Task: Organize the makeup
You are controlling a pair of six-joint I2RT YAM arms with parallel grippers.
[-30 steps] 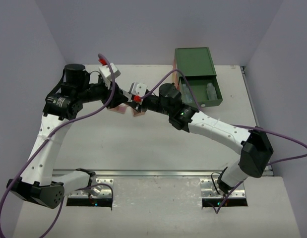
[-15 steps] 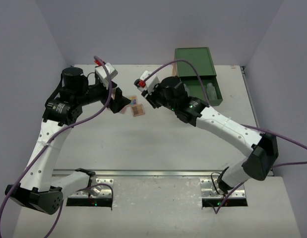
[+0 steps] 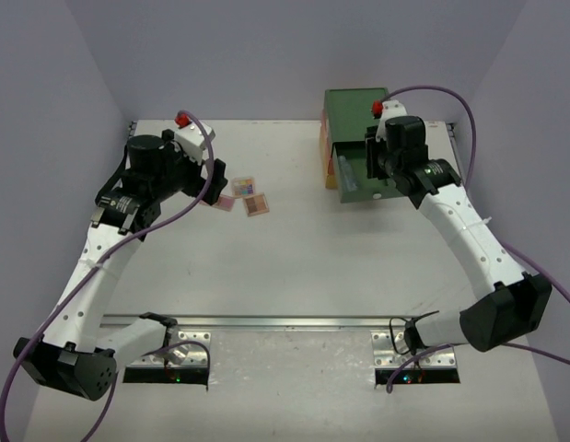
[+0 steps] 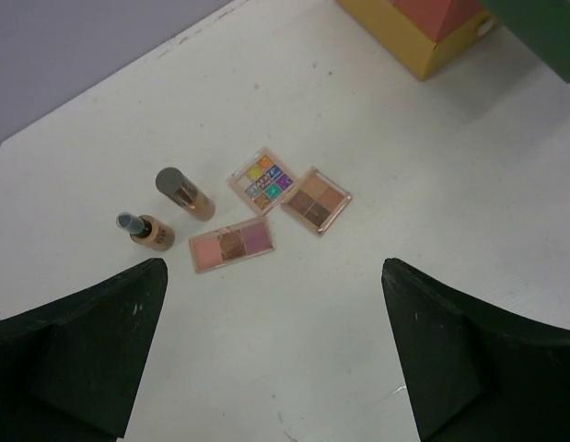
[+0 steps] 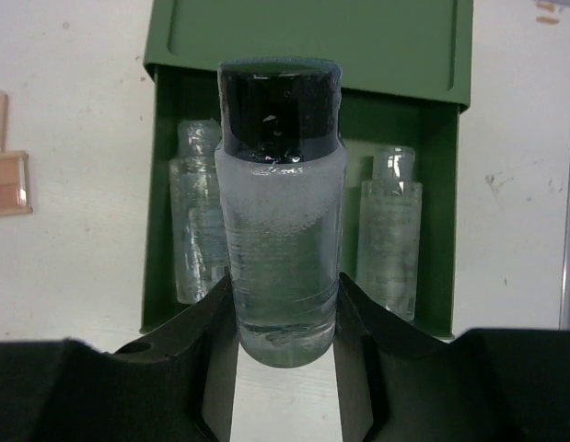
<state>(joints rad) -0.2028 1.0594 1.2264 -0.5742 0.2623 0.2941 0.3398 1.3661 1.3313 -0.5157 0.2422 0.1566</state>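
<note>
Dark-capped clear bottle clamped near its base by right gripper, hanging over open green drawer. In drawer: left bottle and right bottle, lying apart. Three palettes clustered close on table, with two amber bottles just beside them. Left gripper spread wide, holding nothing, above that cluster.

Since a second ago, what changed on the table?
Left gripper opened and pulled back left. Right gripper, shut on the clear bottle, swung right to above the open green drawer. The three palettes stayed put.
</note>
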